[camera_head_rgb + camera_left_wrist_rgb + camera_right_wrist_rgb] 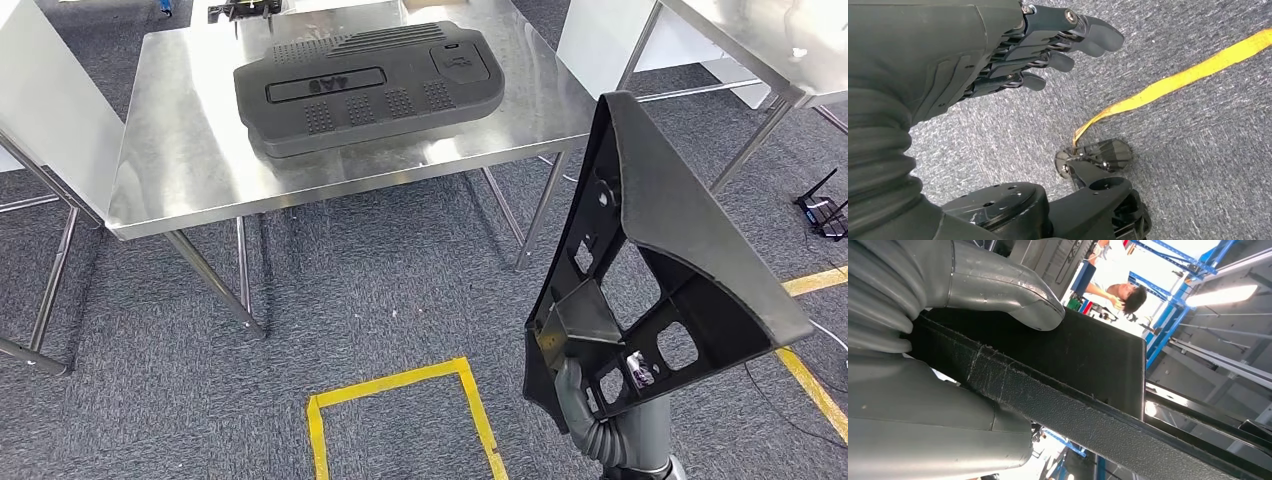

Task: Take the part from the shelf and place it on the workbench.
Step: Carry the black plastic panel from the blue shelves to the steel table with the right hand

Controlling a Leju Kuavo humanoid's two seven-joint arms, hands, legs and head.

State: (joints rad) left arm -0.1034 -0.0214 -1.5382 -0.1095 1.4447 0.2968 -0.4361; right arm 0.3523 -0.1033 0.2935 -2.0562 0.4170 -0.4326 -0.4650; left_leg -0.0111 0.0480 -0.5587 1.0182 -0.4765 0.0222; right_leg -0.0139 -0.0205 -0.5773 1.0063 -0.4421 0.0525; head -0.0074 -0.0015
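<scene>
Right robot hand (572, 390) grips the black plastic part (660, 260) near its lower end, thumb pressed on one face as the right wrist view shows, and carries it upright in the air at the near right, well short of the table (200, 190). Left robot hand (1048, 45) hangs over the grey carpet, holding nothing, its fingers loosely apart.

On the steel table lies a large dark panel (365, 85), filling much of the middle, with bare metal along the near edge and at the left and right ends.

The step in hand looks like the carry to the table, so the task is well along but the placing is not yet done. To do it well, I would bring the part over bare metal, likely the near right end, keep its tall tip from swinging into the panel, lower it until a broad face rests flat, and let go only when it sits steady, away from the edge.
</scene>
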